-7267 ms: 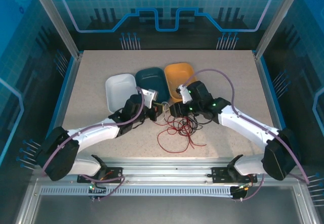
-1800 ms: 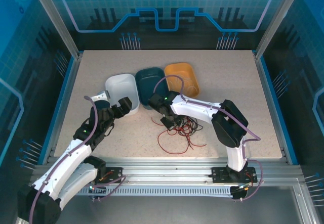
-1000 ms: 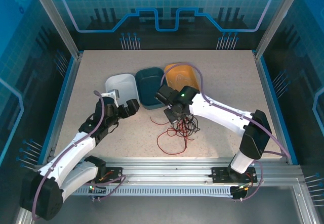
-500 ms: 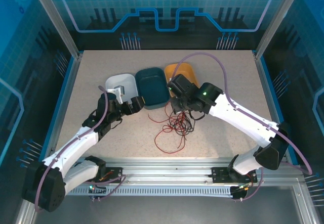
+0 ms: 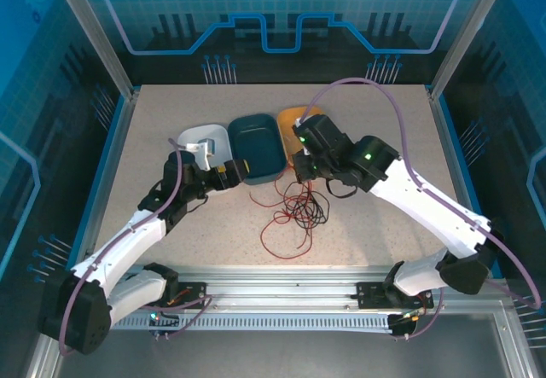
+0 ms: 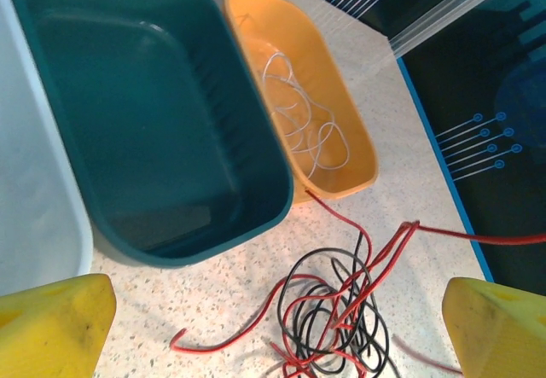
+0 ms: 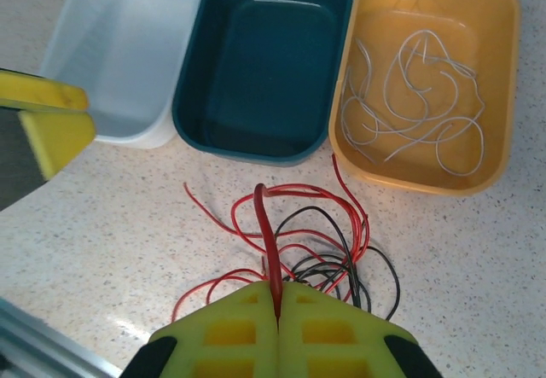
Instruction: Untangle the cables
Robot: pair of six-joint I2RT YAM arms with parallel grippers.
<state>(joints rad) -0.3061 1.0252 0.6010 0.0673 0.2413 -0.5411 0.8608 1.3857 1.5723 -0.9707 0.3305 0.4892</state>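
The cables look very light, thin and limp. I think they will not resist a pull, but their loops can catch on each other, so a hard pull would drag the whole knot. The best place to hold seems to be a free end or an outer loop.

The right gripper (image 7: 277, 299) has its jaws pressed together on the red cable (image 7: 264, 216), which rises from the tangle of red and black cables (image 5: 299, 212) on the bench (image 7: 478, 258), just in front of the teal tray (image 7: 264, 79). The whitish cable (image 7: 418, 113) lies loose in the orange tray (image 7: 478, 20), apart from the knot.

The left gripper (image 5: 229, 171) has its jaws wide apart and empty, and the tangle is near, ahead of them, not touched.
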